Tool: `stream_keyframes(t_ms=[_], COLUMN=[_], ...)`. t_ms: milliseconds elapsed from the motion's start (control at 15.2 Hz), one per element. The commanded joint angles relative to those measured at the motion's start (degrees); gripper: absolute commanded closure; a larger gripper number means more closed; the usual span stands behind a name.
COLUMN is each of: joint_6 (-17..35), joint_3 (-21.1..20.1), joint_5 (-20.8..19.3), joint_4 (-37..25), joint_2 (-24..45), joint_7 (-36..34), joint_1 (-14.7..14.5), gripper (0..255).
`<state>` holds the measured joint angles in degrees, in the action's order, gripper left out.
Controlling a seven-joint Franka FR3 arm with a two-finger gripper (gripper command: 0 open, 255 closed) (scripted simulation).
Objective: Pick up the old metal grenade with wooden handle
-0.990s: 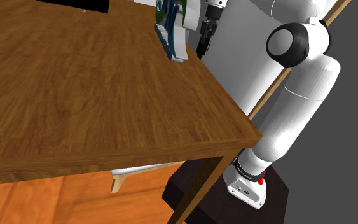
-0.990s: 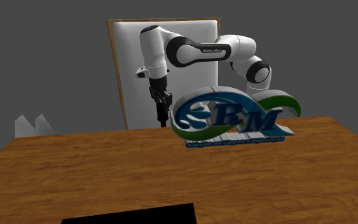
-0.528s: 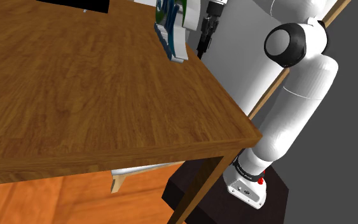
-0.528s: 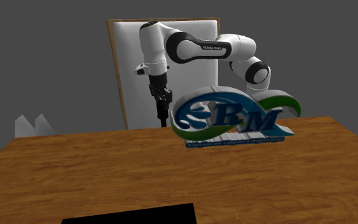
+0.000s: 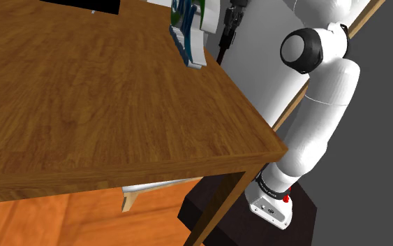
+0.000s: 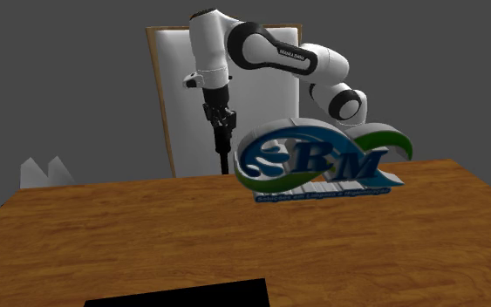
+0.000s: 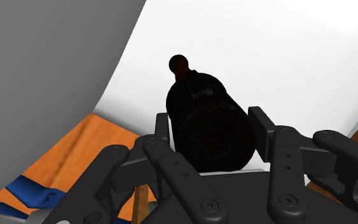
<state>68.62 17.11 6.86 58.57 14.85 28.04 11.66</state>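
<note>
The grenade (image 6: 226,157) looks all dark, a thick head with a thin handle hanging straight down. My gripper (image 6: 221,126) is shut on its upper part, holding it in the air behind the wooden table's (image 6: 235,235) far edge. In the wrist view the dark rounded grenade (image 7: 203,121) sits clasped between the two fingers (image 7: 262,127) of the gripper (image 7: 210,130). From the shoulder view, the gripper (image 5: 234,12) is at the top edge, past the table corner, with the grenade's handle (image 5: 223,45) below it.
A blue, green and white logo sculpture (image 6: 322,161) stands on the table's far side, close beside the grenade. A white panel in a wooden frame (image 6: 173,96) stands behind the arm. A black area (image 6: 178,294) cuts the table's near edge. The stand (image 5: 216,210) sits by the table leg.
The arm has risen and the gripper has carried the grenade upward, a little toward the sculpture in the second exterior view. The sculpture has not moved.
</note>
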Motion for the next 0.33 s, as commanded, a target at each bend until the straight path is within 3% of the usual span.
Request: stream_keyframes(t_ms=[0,132,264], joint_6=[-2.84,-6.09,-6.38], joint_3=[0.13,0.42,0.69], joint_5=[0.82,1.88,2.07], joint_4=[-5.02,-10.75,-11.26], joint_2=[2.27,4.84,5.09], joint_7=[0.20,0.29,0.34], joint_1=[0.84,1.71,1.64], gripper=[255,255,255])
